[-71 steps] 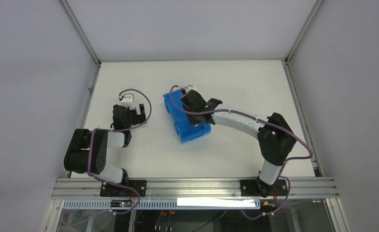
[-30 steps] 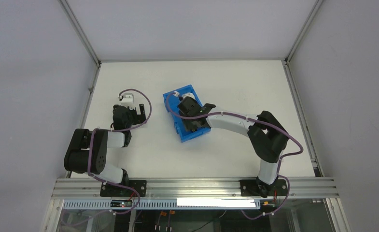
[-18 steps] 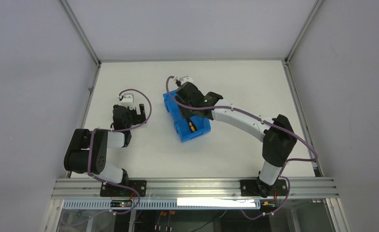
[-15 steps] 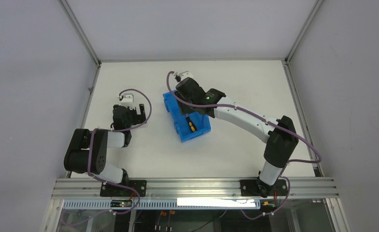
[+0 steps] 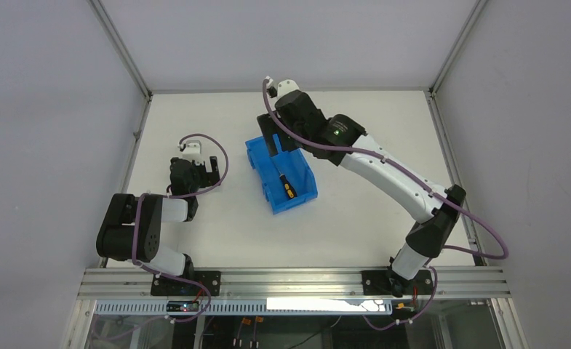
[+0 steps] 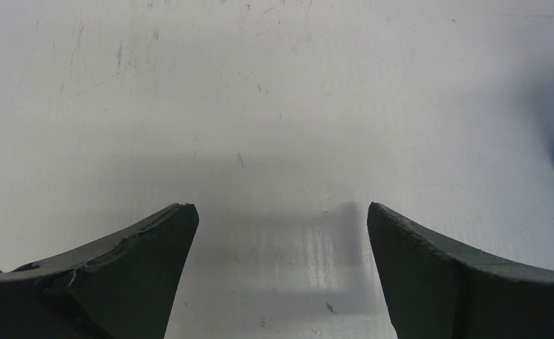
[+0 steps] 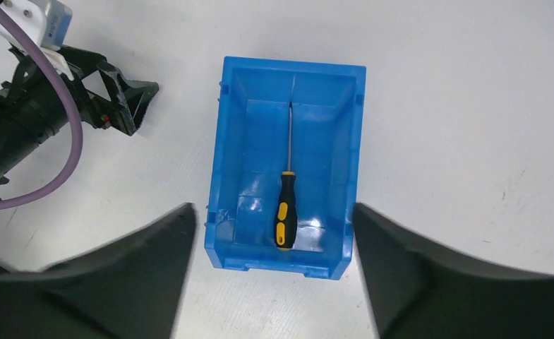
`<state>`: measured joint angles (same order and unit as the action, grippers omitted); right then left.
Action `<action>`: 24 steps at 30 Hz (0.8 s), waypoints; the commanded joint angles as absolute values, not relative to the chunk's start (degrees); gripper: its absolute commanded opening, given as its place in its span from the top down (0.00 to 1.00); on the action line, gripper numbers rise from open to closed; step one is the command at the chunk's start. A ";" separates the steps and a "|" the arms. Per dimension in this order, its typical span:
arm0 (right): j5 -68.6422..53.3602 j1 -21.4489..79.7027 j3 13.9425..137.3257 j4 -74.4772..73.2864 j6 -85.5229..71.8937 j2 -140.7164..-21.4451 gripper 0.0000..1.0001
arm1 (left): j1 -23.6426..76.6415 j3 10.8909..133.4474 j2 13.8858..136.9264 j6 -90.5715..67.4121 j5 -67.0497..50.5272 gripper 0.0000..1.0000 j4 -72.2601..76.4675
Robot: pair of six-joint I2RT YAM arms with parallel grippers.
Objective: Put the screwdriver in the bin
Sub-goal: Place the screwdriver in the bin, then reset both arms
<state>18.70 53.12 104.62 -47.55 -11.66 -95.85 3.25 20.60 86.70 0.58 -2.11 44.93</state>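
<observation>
Nearest the bases, the left arm (image 5: pixel 133 229) sits folded up. The left fingers (image 6: pixel 133 282) hang low over bare bench (image 6: pixel 274 106), spread wide, with nothing between them.

Further out, mid-bench, stands the bin (image 7: pixel 216 155). The screwdriver (image 7: pixel 286 176) lies flat on its floor, roughly along the bin's length. Its black-and-yellow handle is toward the low front wall and its thin shaft points at the taller far end. Nothing touches it.

Beyond and above the bin's far end hang the right fingers (image 7: pixel 118 282). They are well apart, hold nothing and stand clear of the bin's walls, with the wrist camera looking straight down into it.

Judging by this, the placing itself looks done, since the tool is inside and free of any grip. What remains is most likely a retreat: the right arm needs only to draw away without dipping back toward the bin's rim. The left arm seems to have no part to play.

Count: one screwdriver, one bin, two arms, two fingers on each.
</observation>
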 commanded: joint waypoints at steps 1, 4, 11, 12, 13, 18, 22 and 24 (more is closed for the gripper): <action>21.31 53.37 109.18 -49.67 -8.62 -92.19 0.04 | 2.50 21.73 86.26 0.17 -2.81 0.00 46.49; 22.73 53.23 110.91 -50.49 -6.85 -91.77 0.01 | 2.50 21.74 86.31 0.14 -2.85 0.00 46.46; 22.69 51.38 113.64 -51.40 -3.87 -91.03 0.01 | 2.47 21.73 86.31 0.14 -2.88 0.00 46.54; 22.36 50.84 113.79 -51.40 -3.65 -90.93 0.01 | 2.50 21.71 86.31 0.15 -2.84 0.00 46.44; 21.80 50.22 113.89 -51.41 -3.42 -90.84 0.01 | 2.52 21.75 86.31 0.17 -2.86 0.00 46.49; 19.87 45.45 114.99 -52.20 -2.28 -90.99 0.01 | 2.49 21.72 86.29 0.09 -2.83 0.00 46.50; 18.22 39.44 115.93 -53.49 -1.62 -91.26 0.01 | 2.55 21.77 86.24 0.18 -2.89 0.00 46.46; 17.39 36.30 115.71 -53.74 -1.26 -91.02 0.01 | 2.50 21.71 86.30 0.16 -2.89 0.00 46.42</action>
